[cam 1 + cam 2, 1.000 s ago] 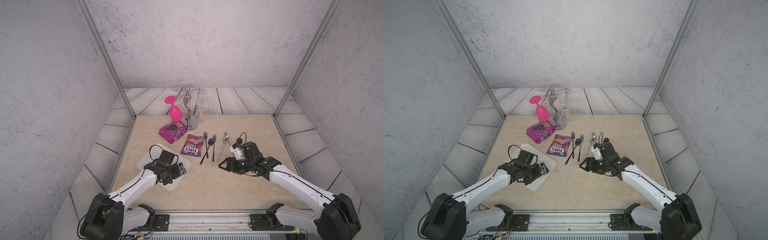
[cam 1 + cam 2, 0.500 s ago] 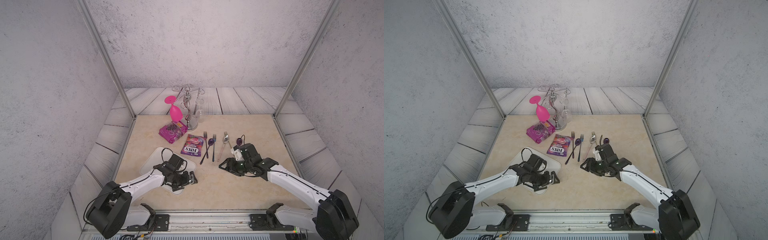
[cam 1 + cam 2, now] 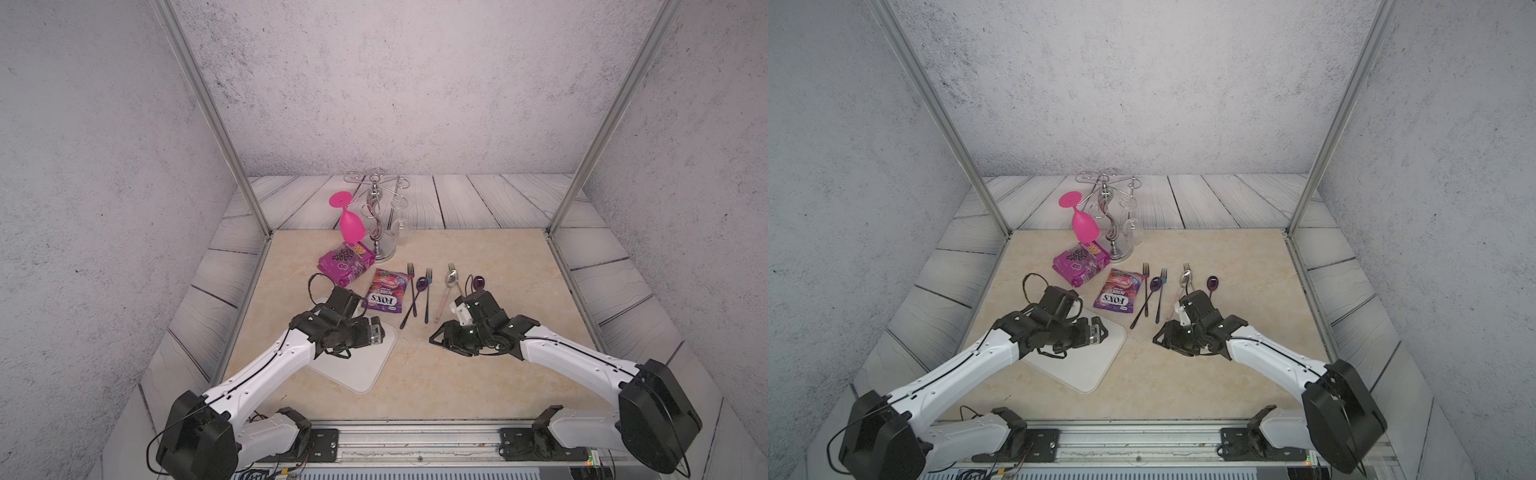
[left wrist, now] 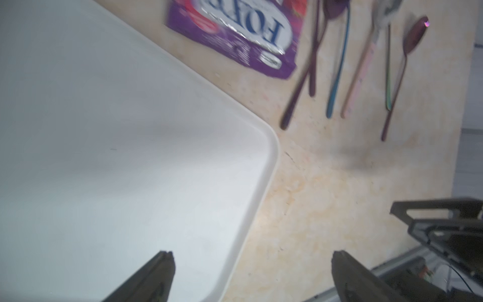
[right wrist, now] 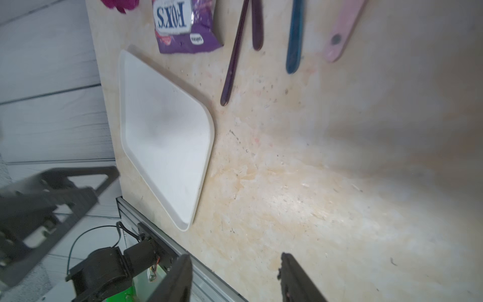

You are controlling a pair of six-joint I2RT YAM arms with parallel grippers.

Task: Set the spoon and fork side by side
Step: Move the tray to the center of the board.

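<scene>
Cutlery, six pieces, flat on the beige marbled tabletop in a loose row, heads toward the back wall. From the robot's left: glossy purple metal fork; glossy purple metal spoon, its slim handle slanting across the purple fork's handle; metallic blue fork, just beside it; silver-bowled spoon with a pale pink handle; thin fork with a greenish iridescent handle, tines close against the silver bowl, contact cannot be told; dark purple spoon, its handle hidden under the right arm in both top views. Purple foil sweet packet, just left of the row, lettered "FOX'S" in blue on a white panel; smaller print unreadable. Pink packet printed with dark berries behind it, writing too small to read. White rectangular plastic tray nearer the front. Chrome wire glass rack at the back, with a pink wine glass hung foot-up. Left gripper: jaws wide apart, empty, above the tray's corner. Right gripper: jaws moderately apart, nothing between them, over bare tabletop in front of the handles.
</scene>
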